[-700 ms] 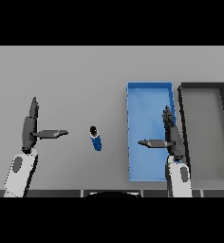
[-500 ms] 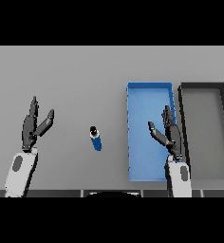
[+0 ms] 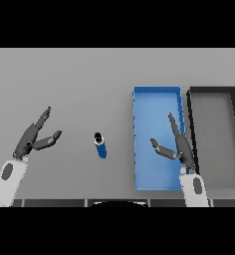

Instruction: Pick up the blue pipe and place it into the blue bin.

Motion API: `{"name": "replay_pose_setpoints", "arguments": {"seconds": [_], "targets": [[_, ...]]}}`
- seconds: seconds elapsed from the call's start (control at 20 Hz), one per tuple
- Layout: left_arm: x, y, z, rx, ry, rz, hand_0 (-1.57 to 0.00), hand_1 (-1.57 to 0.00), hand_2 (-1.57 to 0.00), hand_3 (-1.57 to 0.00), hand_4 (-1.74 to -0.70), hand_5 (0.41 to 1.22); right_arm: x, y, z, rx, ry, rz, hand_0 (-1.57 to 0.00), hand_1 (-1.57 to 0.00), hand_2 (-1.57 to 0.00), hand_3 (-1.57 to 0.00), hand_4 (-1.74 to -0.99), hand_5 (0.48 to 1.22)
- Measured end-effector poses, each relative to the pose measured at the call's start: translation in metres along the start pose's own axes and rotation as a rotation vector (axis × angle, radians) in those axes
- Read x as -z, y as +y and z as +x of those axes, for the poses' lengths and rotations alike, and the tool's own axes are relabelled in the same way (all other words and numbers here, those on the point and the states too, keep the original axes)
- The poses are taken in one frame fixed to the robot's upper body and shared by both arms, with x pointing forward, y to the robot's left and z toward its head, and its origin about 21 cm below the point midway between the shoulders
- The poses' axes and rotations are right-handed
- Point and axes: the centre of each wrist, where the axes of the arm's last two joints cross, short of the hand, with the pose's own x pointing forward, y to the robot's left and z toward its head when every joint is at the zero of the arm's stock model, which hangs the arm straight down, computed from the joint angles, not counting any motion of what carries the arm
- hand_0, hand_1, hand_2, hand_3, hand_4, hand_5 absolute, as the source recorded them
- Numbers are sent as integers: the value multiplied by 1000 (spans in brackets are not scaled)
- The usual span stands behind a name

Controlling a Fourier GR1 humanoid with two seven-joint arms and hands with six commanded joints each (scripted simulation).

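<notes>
We have not picked anything up yet, so the whole job is left. The short blue pipe with a dark end point(image 3: 100, 146) lies alone on the grey worktop point(image 3: 79, 84), at 9 o'clock from the blue bin point(image 3: 157, 92). Our left hand point(image 3: 34, 138) is spread and holds nothing. Our right hand point(image 3: 178, 147) hangs spread over the bin.

- A bare sorting bench: plain grey table point(image 3: 79, 79).
- Blue bin point(image 3: 157, 92) under the right hand point(image 3: 181, 149); dark bin point(image 3: 214, 92) just beyond it.
</notes>
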Motion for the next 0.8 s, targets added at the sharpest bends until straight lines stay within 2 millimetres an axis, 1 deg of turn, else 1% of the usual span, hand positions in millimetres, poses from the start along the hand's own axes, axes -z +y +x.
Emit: {"name": "replay_pose_setpoints", "arguments": {"seconds": [0.05, 0.1, 0.15, 0.2, 0.25, 0.3, 0.4, 0.45, 0.55, 0.65, 0.7, 0.75, 0.8], "targets": [[-3, -1, 2, 1, -20, -24, 1, 1, 1, 1, -970, 586, -3, 2, 0, 1, -11, 6, 1, 1, 1, 1, -1181, 580], [-4, -6, 7, -7, -43, -63, 1, 1, 1, 1, -977, 583, -2, -1, 1, 2, -6, -2, 1, 1, 1, 1, -1187, 579], [-7, -7, 9, -8, -42, -104, 1, 1, 1, 1, -984, 578, 3, 1, 4, 12, 13, 3, 1, 1, 1, 1, -1194, 579], [-12, -9, 13, -4, -50, -152, 1, 1, 1, 1, -989, 566, 4, -1, 5, 18, 2, -3, 1, 1, 1, 1, -1200, 580], [-13, -13, 14, 1, -27, -188, 1, 1, 1, 1, -997, 548, 0, 4, 5, 23, -3, 8, 1, 1, 1, 1, -1209, 581], [-16, -23, 20, 10, -24, -232, 1, 1, 1, 1, -1005, 530, 2, 1, 6, 25, 6, 3, 1, 1, 1, 1, -1214, 581], [-19, -32, 26, 41, 21, -301, 1, 1, 1, 1, -1031, 496, 5, -2, 4, 42, 2, 3, 1, 1, 1, 1, -1229, 576], [-19, -41, 30, 36, 34, -333, 1, 1, 1, 1, -1047, 483, 5, -2, 4, 41, -5, 4, 1, 1, 1, 1, -1228, 573], [-18, -57, 31, 43, 53, -383, 1, 1, 1, 1, -1075, 472, 6, -2, 4, 35, 3, 13, 1, 1, 1, 1, -1219, 572], [-19, -70, 29, 60, 40, -432, 1, 1, 1, 1, -1097, 466, 1, -1, 2, 31, -10, 14, 1, 1, 1, 1, -1213, 571], [-15, -77, 29, 55, 32, -443, 1, 1, 1, 1, -1107, 463, -2, 1, 4, 32, -16, 17, 1, 1, 1, 1, -1212, 570], [-16, -82, 27, 61, 30, -454, 1, 1, 1, 1, -1123, 470, 2, -1, 7, 32, -7, 8, 1, 1, 1, 1, -1210, 570], [-13, -90, 28, 43, 8, -458, 1, 1, 1, 1, -1141, 479, 0, 3, 5, 33, 1, 16, 1, 1, 1, 1, -1209, 567]]}}
